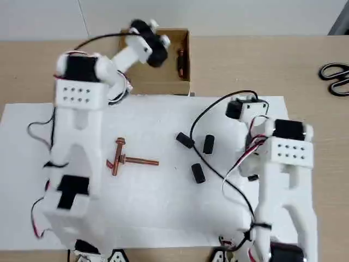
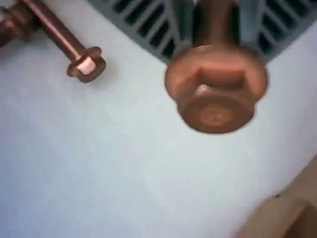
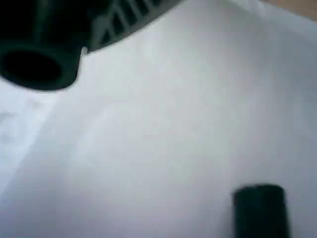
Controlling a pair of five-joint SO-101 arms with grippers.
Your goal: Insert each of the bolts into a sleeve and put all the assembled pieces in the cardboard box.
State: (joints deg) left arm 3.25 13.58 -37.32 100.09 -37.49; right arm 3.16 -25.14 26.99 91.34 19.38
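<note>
My left gripper (image 1: 151, 45) hangs just in front of the cardboard box (image 1: 187, 76) at the back and is shut on a copper bolt (image 2: 215, 89), whose flanged head faces the left wrist camera. Another bolt (image 2: 85, 63) lies on a pale surface beyond it. One assembled piece (image 1: 181, 61) lies along the box's right wall. My right gripper (image 1: 244, 107) sits low over the white mat's right side, shut on a black sleeve (image 3: 37, 62) with its open end showing. Three loose sleeves (image 1: 185, 140), (image 1: 208, 144), (image 1: 198, 173) lie mid-mat. Loose bolts (image 1: 121, 158) lie crossed left of centre.
Scissors (image 1: 335, 76) rest on the wooden table at the far right. A black cable (image 1: 210, 164) trails across the mat between the sleeves. Another black sleeve (image 3: 260, 208) lies close to my right gripper. A cardboard edge (image 2: 277, 218) shows in the left wrist view.
</note>
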